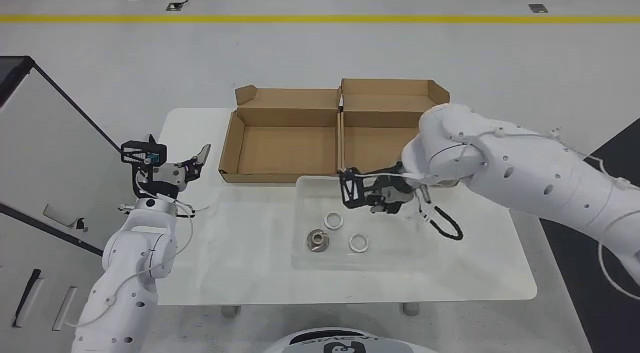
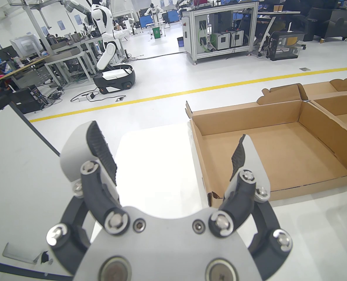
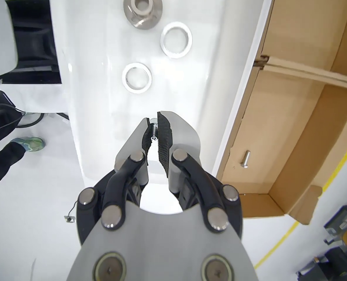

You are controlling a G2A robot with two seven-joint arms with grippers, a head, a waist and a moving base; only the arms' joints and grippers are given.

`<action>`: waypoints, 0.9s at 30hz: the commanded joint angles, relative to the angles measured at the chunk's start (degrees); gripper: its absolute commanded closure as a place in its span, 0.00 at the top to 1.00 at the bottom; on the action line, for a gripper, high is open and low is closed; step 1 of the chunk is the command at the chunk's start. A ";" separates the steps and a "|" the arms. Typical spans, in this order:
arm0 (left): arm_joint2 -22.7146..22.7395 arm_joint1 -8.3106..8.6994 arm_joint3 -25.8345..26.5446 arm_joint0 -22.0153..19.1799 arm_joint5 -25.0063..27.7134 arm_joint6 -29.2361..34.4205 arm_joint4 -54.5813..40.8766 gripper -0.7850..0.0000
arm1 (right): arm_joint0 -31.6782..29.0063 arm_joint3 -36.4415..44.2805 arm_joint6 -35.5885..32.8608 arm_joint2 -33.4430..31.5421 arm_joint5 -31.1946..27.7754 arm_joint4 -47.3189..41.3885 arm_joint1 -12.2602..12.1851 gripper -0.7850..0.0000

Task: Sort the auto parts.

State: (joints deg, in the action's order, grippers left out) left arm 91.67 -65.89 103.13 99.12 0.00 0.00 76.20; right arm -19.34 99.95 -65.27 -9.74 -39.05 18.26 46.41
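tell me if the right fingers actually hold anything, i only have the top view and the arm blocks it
Observer: Yes. In the right wrist view the right gripper is shut on a small threaded bolt, pinched between its fingers over the white tray.
Operator: anything in the box under that arm
Observer: A second bolt lies loose on the floor of the cardboard box beside the tray.
Operator: and the left side
Observer: The left gripper is open with nothing between its fingers, pointed level past the left side of the other cardboard box.
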 commanded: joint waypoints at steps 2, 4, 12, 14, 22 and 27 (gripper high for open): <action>0.00 0.00 0.00 0.00 0.00 0.00 0.00 1.00 | 1.10 -0.70 3.30 0.00 -3.30 -1.14 -0.16 0.00; 0.00 0.00 0.00 0.00 0.00 0.00 0.00 1.00 | 1.87 -1.89 5.79 0.00 -5.79 -1.77 -0.11 0.00; 0.00 0.00 0.00 0.00 0.00 0.00 0.00 1.00 | 4.69 -11.31 16.99 0.00 -16.99 0.68 0.23 0.00; 0.00 0.00 0.00 0.00 0.00 0.00 0.00 1.00 | 5.49 -13.44 18.96 0.00 -18.95 1.90 0.47 0.00; 0.00 0.00 0.00 0.00 0.00 0.00 0.00 1.00 | 9.50 -16.01 18.97 0.00 -18.95 -2.41 3.68 0.00; 0.00 0.00 0.00 0.00 0.00 0.00 0.00 1.00 | 10.50 -16.98 18.97 0.00 -18.95 -4.72 5.25 0.00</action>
State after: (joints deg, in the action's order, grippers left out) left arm 91.67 -65.89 103.13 99.12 0.00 0.00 76.20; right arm -8.81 82.95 -46.31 -9.74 -58.00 13.46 51.73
